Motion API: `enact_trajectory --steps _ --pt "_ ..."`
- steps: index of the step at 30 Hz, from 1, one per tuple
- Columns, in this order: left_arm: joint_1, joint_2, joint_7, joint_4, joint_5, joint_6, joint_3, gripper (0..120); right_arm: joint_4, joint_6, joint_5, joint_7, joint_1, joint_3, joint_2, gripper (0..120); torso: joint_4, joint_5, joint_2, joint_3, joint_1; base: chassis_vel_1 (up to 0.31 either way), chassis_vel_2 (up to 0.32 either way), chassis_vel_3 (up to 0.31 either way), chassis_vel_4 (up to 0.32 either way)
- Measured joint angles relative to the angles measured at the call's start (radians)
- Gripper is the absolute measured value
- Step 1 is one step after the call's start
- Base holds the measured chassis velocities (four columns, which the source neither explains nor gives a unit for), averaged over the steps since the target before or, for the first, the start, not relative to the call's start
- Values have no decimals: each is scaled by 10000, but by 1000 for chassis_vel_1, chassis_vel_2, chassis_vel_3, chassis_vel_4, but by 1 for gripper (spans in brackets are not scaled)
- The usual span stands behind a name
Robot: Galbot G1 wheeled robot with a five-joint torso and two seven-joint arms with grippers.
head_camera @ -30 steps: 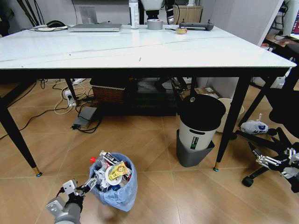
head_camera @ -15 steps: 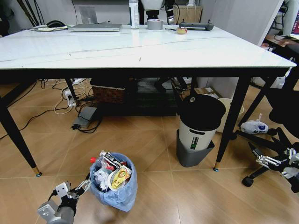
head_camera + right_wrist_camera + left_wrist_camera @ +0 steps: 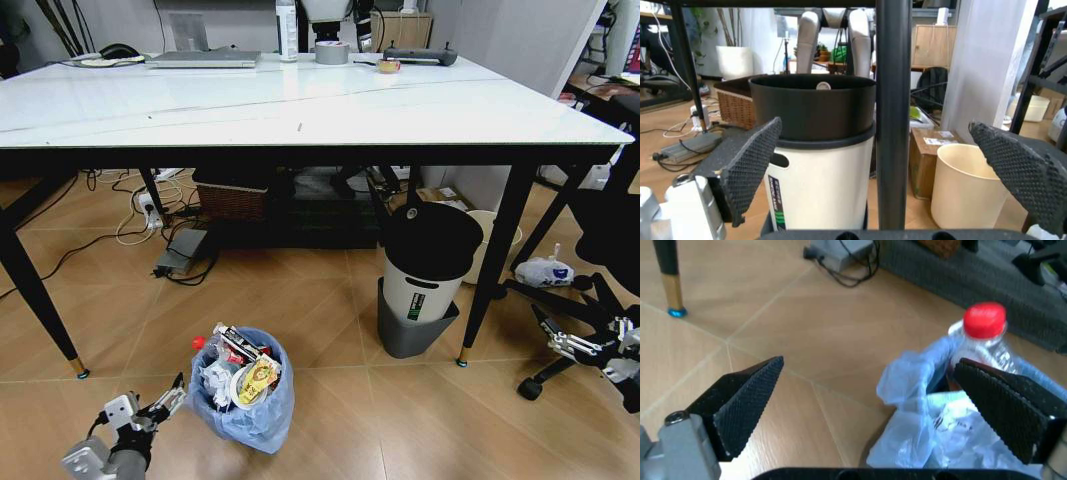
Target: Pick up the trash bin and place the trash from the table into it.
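The trash bin, lined with a crinkly light-blue bag, stands on the tiled floor in front of the table. Trash fills it: a red-capped bottle, wrappers and white tissues. My left gripper is low on the bin's left, open and a short way off the bag. In the left wrist view, the bag's rim lies beyond my left gripper. My right gripper hangs open low at the right, and in its wrist view my right gripper faces a black table leg.
A larger white-and-grey bin with a black lid stands under the table by the right front leg. A chair base and a white plastic bag sit at the right. A wicker basket and cables lie under the table.
My left gripper has drawn back up and to the left, from touching the bin's rim to standing clear of it. The bin stays on the floor. The right arm has not moved.
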Motion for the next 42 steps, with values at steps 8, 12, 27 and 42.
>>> enact_trajectory --steps 8,12,27,42 --pt "599 47 177 -826 601 -185 -612 100 0 0 0 0 0 0 0 100 1 1 0 0 0 0 0 0 0" --pt "834 297 421 -1117 1359 -309 -1106 100 0 0 0 0 0 0 0 100 0 0 0 0 0 0 0 0 0" --pt "1432 416 1570 -2084 3584 -1344 -1230 100 0 0 0 0 0 0 0 100 0 2 0 0 0 0 0 0 0" --pt "1512 401 1540 -2170 3639 -1379 -1296 100 0 0 0 0 0 0 0 100 0 0 0 0 0 0 0 0 0"
